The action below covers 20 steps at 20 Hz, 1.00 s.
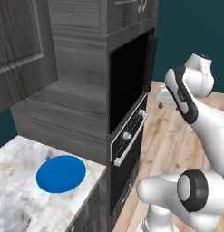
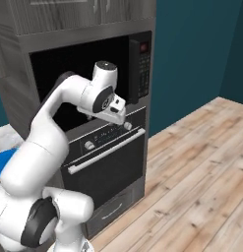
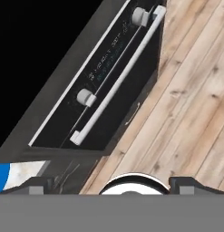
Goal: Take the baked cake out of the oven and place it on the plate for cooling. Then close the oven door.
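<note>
The oven (image 1: 130,129) is the dark unit with two knobs and a display strip below a larger black microwave. Its door (image 2: 110,174) stands upright and shut, with the silver bar handle (image 2: 106,150) across the top. The cake is hidden. The blue plate (image 1: 61,173) lies bare on the marble counter, left of the oven; its edge (image 3: 0,177) peeks into the hand view. My gripper (image 2: 118,117) hovers in front of the control panel, above the handle (image 3: 118,77), and looks down along the oven front. It is open, fingertips (image 3: 37,186) wide apart, nothing between them.
Above the oven, the big black microwave is shut, its keypad on the right. Grey cabinets (image 1: 68,68) rise left of the oven. A drawer (image 2: 113,209) sits under the oven door. Wooden floor (image 2: 201,172) spreads out on the right.
</note>
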Motion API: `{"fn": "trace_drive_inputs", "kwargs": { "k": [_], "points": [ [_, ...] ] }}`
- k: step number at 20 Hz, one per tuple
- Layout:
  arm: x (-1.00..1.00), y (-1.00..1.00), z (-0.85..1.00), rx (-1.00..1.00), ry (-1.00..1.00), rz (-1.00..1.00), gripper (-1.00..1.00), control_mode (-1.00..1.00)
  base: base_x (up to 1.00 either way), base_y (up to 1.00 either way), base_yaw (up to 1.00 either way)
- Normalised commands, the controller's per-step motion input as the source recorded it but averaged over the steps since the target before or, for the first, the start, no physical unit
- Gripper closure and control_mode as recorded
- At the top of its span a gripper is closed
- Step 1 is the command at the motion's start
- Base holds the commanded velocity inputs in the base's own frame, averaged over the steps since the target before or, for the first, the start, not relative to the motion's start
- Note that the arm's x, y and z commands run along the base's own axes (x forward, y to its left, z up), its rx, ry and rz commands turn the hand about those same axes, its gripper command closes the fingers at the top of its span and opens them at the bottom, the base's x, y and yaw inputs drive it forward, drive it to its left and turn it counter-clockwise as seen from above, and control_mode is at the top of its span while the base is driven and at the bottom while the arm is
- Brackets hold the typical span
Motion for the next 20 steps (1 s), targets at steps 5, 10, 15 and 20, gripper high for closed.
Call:
{"fn": "trace_drive_inputs", "kwargs": {
  "k": [5,10,15,20],
  "points": [
    [0.01,-0.36,-0.44,0.20,0.00,-0.01,-1.00,-1.00,0.00,0.00,0.00],
    [0.09,-0.03,-0.67,0.20,0.00,0.00,-1.00,-1.00,0.00,0.00,0.00],
    [0.18,0.08,-0.70,0.19,-0.01,0.00,-1.00,-1.00,0.00,0.00,0.00],
    [0.15,0.17,-0.59,0.17,0.00,0.00,-1.00,-1.00,0.00,0.00,0.00]
  ]
}}
